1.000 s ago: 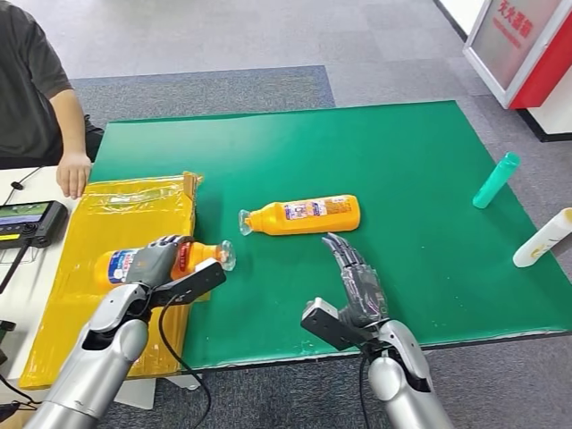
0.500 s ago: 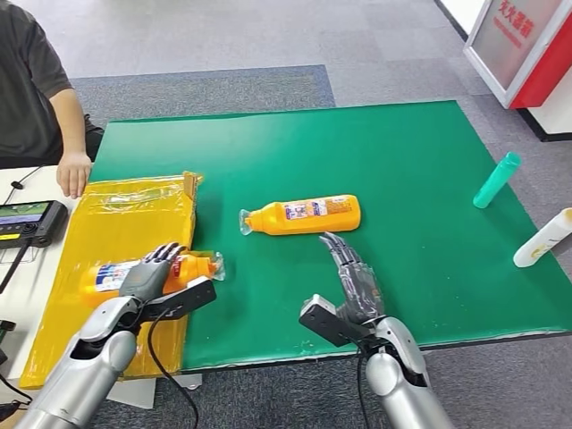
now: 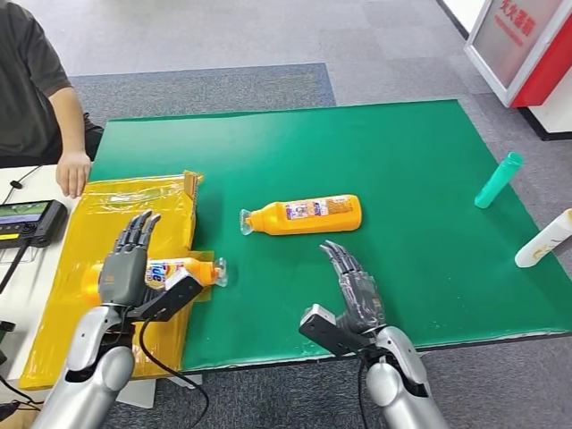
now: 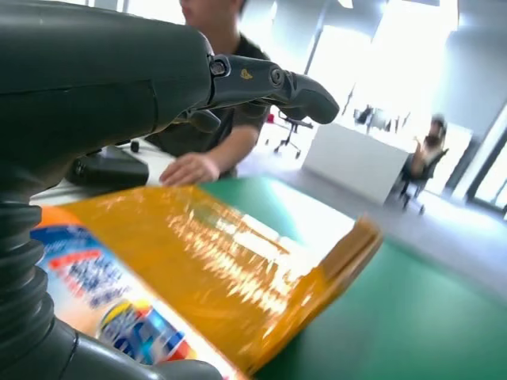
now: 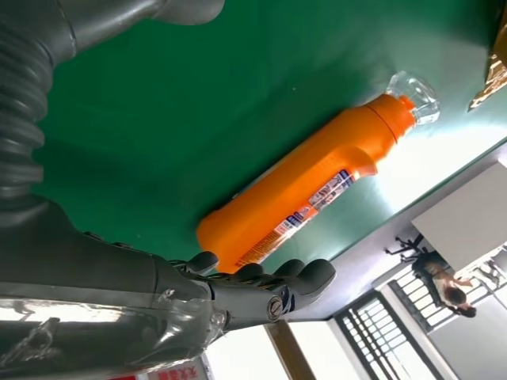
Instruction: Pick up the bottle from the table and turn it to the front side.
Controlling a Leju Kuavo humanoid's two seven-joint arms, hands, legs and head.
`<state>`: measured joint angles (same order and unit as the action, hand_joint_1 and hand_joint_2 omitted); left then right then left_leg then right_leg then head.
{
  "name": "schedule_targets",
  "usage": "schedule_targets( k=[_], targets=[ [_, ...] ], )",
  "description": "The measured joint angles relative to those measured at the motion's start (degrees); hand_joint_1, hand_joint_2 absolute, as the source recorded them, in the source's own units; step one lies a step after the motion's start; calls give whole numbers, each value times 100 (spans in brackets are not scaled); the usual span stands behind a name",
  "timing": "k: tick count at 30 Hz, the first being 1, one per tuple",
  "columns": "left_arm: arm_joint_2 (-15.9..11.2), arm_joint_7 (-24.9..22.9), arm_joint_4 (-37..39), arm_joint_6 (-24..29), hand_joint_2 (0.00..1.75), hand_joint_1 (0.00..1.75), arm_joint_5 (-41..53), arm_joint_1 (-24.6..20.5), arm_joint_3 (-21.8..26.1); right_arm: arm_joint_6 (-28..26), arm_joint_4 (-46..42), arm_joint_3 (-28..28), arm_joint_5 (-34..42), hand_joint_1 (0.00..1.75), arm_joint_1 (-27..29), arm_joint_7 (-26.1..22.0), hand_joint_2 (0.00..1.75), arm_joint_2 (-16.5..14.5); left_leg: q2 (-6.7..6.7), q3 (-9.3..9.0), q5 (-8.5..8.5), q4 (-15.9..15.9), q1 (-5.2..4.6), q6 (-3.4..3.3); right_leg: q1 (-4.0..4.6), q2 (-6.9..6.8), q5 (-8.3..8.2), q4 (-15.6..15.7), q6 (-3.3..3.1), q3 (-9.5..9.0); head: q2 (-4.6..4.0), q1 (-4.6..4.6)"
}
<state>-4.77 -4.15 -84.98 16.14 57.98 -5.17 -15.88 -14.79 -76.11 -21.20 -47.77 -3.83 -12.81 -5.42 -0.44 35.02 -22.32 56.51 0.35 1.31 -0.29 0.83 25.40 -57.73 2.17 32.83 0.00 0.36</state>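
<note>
Up close, the left wrist view shows the label of the bottle lying on the yellow sheet. From the head view, left hand hovers above it, fingers spread, holding nothing. Right hand is open too, just short of the second orange bottle on the green mat.

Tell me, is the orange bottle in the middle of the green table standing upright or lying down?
Lying down. The orange bottle rests on its side on the green table, its clear cap toward the robot's left, ahead of the right hand.
</note>
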Motion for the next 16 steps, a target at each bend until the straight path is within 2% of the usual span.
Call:
schedule_targets(
  k=[3, 7, 10, 13, 15, 16],
  targets=[
    [213, 292, -529, 378, 175, 0, 7, 257, 217, 2, -95, 2, -44, 0, 81, -4, 175, 0, 0, 2, -2, 0, -1, 0, -2, 0, 1, 2, 1, 1, 0, 0],
    [393, 534, -929, 583, 175, 0, -62, 474, 415, 5, -187, 3, -64, 0, 130, -4, 175, 0, 0, 1, -1, 0, 0, 2, 0, -1, 1, 2, 1, 3, 0, -1],
    [503, 1146, -1091, 671, 175, 0, -625, 587, 487, 6, -207, 4, -60, 0, 135, -26, 175, 0, 0, 1, 0, 0, 1, 2, 2, -1, 0, 2, 1, 2, 0, -1],
    [585, 2323, -1244, 298, 175, 0, -1869, 743, 497, -67, -228, 4, 49, 0, 157, -178, 175, 1, 0, 1, 0, 0, 1, 2, 1, -1, 0, 2, 1, 3, 0, -1],
    [653, 3009, -1307, -431, 175, 0, -2916, 884, 485, -177, -295, 11, 232, 0, 222, -370, 175, 9, 0, 1, 0, 0, 0, 1, -1, -1, 1, 2, 2, 3, 0, -1],
    [672, 3162, -1319, -648, 175, 0, -3190, 921, 481, -207, -317, 14, 283, 0, 244, -423, 175, 12, 0, 1, -1, 0, 0, 1, -2, -2, 1, 2, 2, 3, 0, -1]
  ],
)
